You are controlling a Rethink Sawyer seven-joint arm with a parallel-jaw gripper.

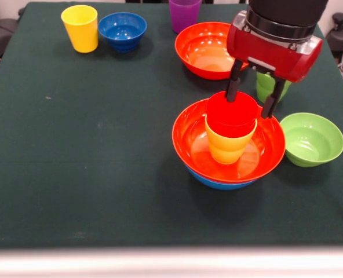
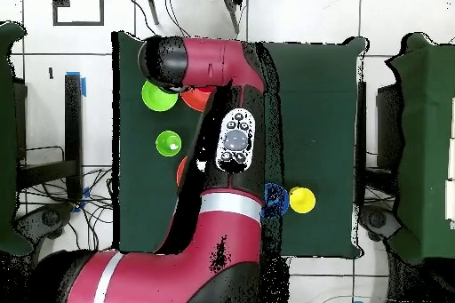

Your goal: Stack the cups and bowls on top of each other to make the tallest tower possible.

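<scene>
Front view: the tower [image 1: 228, 145] stands on the green table [image 1: 73, 162], right of centre toward the near edge. It consists of a light-blue bowl [image 1: 218, 180] at the bottom, an orange-red bowl [image 1: 189, 139] nested in it, a yellow-orange cup [image 1: 228, 147] upright in that bowl, and a red cup [image 1: 231, 114] seated in the yellow-orange one. The gripper [image 1: 250, 99] hangs over the tower with its black fingers [image 1: 234, 84] apart, one at each side of the red cup's rim. Just right of the tower sits a small green bowl [image 1: 312, 139]; behind the tower lie a second orange-red bowl [image 1: 203, 49], a green cup [image 1: 265, 87] partly hidden by the gripper, and a purple cup [image 1: 184, 13]. Far left of the tower, at the back, a yellow cup [image 1: 80, 28] stands beside a dark-blue bowl [image 1: 123, 30].
</scene>
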